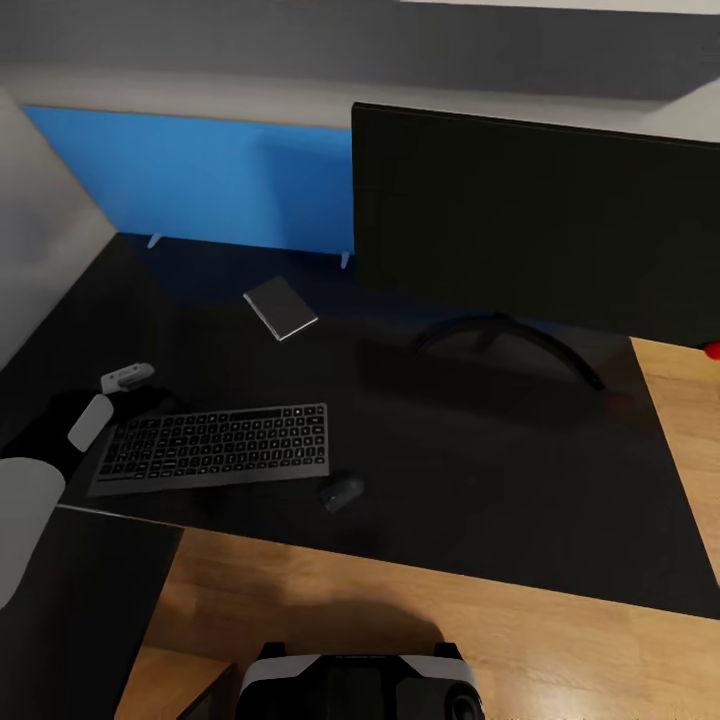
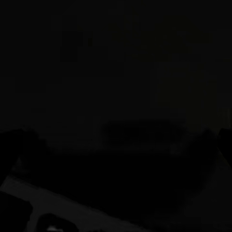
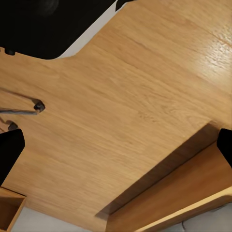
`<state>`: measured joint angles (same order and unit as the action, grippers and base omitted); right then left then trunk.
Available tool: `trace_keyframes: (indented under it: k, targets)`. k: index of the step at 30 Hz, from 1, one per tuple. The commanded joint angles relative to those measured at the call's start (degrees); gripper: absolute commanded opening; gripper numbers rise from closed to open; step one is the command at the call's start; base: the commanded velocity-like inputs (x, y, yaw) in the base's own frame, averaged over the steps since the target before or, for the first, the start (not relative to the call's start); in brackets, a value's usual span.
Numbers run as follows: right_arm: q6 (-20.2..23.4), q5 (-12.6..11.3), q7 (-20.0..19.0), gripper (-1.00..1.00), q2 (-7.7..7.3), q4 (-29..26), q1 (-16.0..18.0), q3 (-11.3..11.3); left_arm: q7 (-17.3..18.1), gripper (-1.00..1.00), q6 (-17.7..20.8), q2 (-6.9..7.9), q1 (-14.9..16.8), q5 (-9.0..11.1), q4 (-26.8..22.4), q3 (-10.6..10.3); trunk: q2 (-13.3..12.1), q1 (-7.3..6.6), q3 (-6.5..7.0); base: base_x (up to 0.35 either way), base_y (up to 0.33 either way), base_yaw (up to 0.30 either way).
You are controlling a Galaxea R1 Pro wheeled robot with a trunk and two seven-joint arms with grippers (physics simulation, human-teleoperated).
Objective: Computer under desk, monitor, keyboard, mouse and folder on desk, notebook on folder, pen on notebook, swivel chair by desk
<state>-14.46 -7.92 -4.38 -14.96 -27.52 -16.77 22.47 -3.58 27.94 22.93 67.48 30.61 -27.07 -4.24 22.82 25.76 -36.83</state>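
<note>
Keyboard [image 1: 215, 446] key legends too small to read, mouse [image 1: 342, 491] just beside, left pincer [image 1: 120, 385] state unclear, right pincer [image 3: 116, 145] open.

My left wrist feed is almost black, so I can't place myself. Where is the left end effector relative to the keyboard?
Observer: In the head view, the left end effector is above the desk, by the far left corner of the keyboard. I cannot tell if it is open.
Operator: Is the mouse beside the keyboard?
Observer: Yes, the mouse lies on the desk just off the keyboard's near right corner.
Operator: And the notebook?
Observer: The notebook lies flat on the bare desk top, between the keyboard and the blue back panel.
</note>
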Motion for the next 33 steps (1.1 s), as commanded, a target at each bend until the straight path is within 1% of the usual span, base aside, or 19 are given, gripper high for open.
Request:
trace_keyframes:
  k: [1,11,33]
  targets:
    - [-0.12,-0.61,-0.10,1.00,-0.09,-0.08,-0.01,0.29,-0.38,1.00,0.14,0.09,0.02,0.59,-0.08,-0.43,0.09,0.03,-0.07,-0.044,-0.006,0.000]
    - [-0.10,-0.61,-0.02,1.00,-0.16,-0.08,-0.01,0.29,-0.54,1.00,0.10,0.36,0.02,0.59,-0.17,0.09,0.09,0.03,-0.07,-0.162,-0.053,0.000]
    - [-0.05,-0.61,-0.01,1.00,-0.16,-0.08,-0.01,0.29,-0.29,1.00,0.12,0.71,0.06,0.59,-0.19,0.26,0.09,0.03,-0.07,-0.005,-0.001,0.000]
